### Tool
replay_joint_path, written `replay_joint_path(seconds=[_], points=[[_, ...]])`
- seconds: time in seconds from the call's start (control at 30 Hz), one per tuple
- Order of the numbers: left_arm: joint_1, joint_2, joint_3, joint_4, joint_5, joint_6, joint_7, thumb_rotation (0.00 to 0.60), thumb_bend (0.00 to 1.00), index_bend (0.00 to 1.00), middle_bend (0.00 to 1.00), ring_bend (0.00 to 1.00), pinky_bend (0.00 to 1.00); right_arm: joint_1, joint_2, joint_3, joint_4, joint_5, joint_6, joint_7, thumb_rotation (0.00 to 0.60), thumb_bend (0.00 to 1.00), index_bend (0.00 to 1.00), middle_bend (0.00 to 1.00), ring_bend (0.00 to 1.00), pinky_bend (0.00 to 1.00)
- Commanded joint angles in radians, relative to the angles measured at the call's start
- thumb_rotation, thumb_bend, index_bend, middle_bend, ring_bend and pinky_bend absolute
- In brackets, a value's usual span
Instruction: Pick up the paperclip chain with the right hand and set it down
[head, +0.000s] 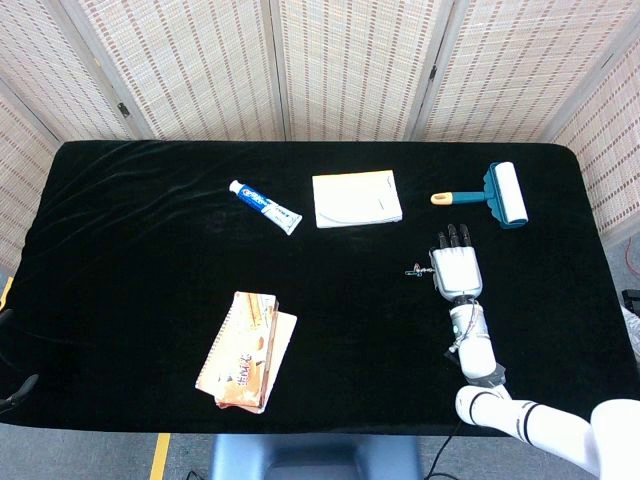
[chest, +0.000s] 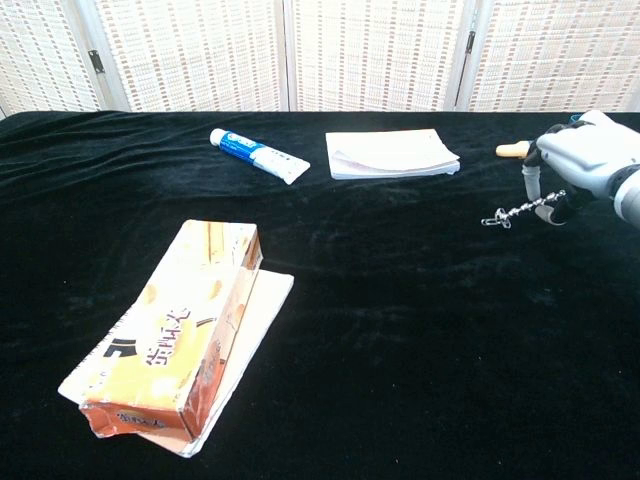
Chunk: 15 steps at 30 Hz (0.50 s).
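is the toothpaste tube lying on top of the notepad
No, the toothpaste tube lies on the black cloth to the left of the notepad, clearly apart from it.

- We count one paperclip chain (chest: 514, 212), pinched at one end by the right hand (chest: 588, 162).
- We see one toothpaste tube (head: 264, 206).
- We see one white notepad (head: 357, 198).
- We see one lint roller (head: 495, 194).
- We see one orange snack box (chest: 172, 338), lying on one spiral notebook (chest: 255, 312).
- We see one black table (head: 130, 250).
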Motion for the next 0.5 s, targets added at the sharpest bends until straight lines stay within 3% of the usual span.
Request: replay_joint_path(seconds=[0.03,0.5], points=[[-0.001,-0.002,0.0,-0.003,0.001,-0.002,0.006,0.6,0.32,0.0,0.0,0.01,0.0,-0.025,0.043,-0.01,-0.065,-0.031,0.039,0.013,0.6,0.45,0.93,0.21,0.06,0.0],[-0.007,-0.008,-0.004,-0.012,-0.008,-0.017,0.04,0.6,0.32,0.0,0.0,0.01,0.0,-0.117,0.153,-0.097,-0.257,-0.2,0.14,0.097,0.6,0.45,0.93,0.21,0.06,0.0]])
